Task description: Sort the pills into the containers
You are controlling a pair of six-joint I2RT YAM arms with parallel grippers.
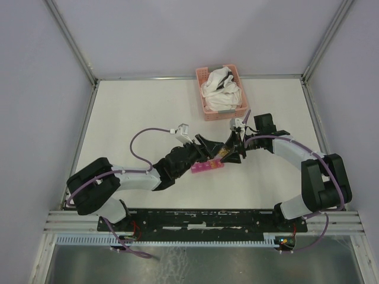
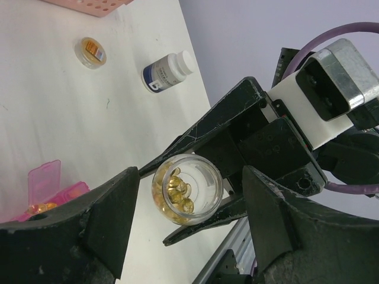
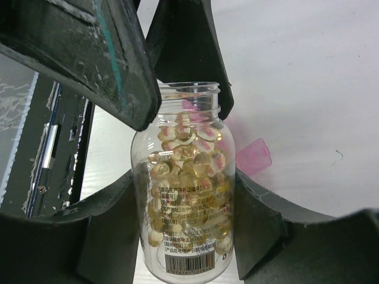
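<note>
The left pincer (image 2: 190,173) stands wide open, its two dark fingers (image 2: 109,222) well apart, with a gap showing on each side between them and the jar (image 2: 187,188). Off that pincer's left finger, low on the white table (image 1: 130,112), lies the magenta strip box (image 2: 54,190) of small containers with one lid flap (image 2: 44,176) raised. A few amber pieces (image 2: 38,208) show in a compartment beside the fingertip. Between the open fingers sits the clear round jar, uncapped, its mouth turned toward the left wrist camera. The pills (image 2: 176,186) are heaped inside it as a yellow-orange mass. The jar is not in the left pincer's hold. The right pincer (image 3: 185,188) is clamped on the jar body, one finger pressed to each side of the labelled glass. Seen from the right wrist, the jar's neck reaches out past the fingertips, and the left pincer's fingers flank the mouth just beyond. A pink flap of the strip box shows past the jar's right shoulder. From above, the two pincers meet nose to nose, and the strip box lies just on their near side. Farther out from the left pincer, a white-capped white bottle with a dark blue label stands upright. A small round cap (image 2: 90,52) rests near it. Beyond both stands the pink lattice basket (image 1: 228,111) holding white cloth (image 1: 220,89).
</note>
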